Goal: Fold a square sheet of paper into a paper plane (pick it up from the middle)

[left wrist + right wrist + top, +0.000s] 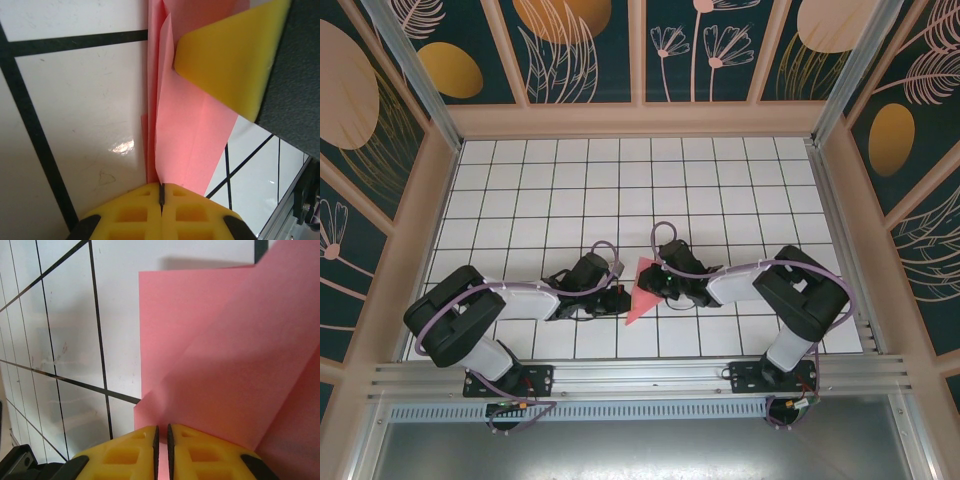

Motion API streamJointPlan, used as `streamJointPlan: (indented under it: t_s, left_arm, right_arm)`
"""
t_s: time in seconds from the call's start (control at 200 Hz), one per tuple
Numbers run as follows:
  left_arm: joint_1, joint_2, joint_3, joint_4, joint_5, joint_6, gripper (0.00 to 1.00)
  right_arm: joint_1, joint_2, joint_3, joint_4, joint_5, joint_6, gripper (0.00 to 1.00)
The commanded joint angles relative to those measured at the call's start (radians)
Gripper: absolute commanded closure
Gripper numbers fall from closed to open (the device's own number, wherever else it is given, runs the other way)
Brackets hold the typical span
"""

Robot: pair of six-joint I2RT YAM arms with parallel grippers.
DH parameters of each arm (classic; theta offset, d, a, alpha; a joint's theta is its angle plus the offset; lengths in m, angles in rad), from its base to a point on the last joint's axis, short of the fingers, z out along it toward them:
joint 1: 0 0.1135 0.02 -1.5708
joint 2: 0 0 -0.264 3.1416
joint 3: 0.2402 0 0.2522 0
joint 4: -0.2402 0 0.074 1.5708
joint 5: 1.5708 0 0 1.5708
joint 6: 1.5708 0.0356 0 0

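Note:
The salmon-pink sheet of paper (640, 292) is folded into a pointed wedge and sits low over the grid table between the two arms. My left gripper (623, 298) comes at it from the left. In the left wrist view its yellow fingers meet at the left gripper (161, 186), shut on the paper's (187, 135) folded edge. My right gripper (658, 285) holds the other side. In the right wrist view the right gripper (162, 429) pinches a layer of the paper (225, 365) in a thin slit. A right fingertip (225, 60) presses the paper at the upper right of the left wrist view.
The white grid table (620, 190) stretches back to patterned wooden walls on three sides. An aluminium rail (640, 375) with both arm bases runs along the near edge. Purple cables loop over both wrists.

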Motion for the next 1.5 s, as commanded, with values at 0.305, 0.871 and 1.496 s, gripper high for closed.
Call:
streamJointPlan:
  t_s: [0.305, 0.871, 1.496]
  left_arm:
    - [-0.004, -0.170, 0.011, -0.194, -0.070, 0.003, 0.77]
    - [-0.005, -0.054, 0.056, 0.121, 0.172, -0.100, 0.80]
    - [-0.006, 0.048, -0.166, 0.142, 0.256, -0.096, 0.79]
  right_arm:
    - [-0.003, 0.074, -0.087, -0.034, 0.060, -0.014, 0.85]
    - [-0.004, 0.082, -0.098, -0.018, 0.057, -0.002, 0.86]
    - [-0.012, 0.086, -0.096, -0.054, 0.070, -0.014, 0.86]
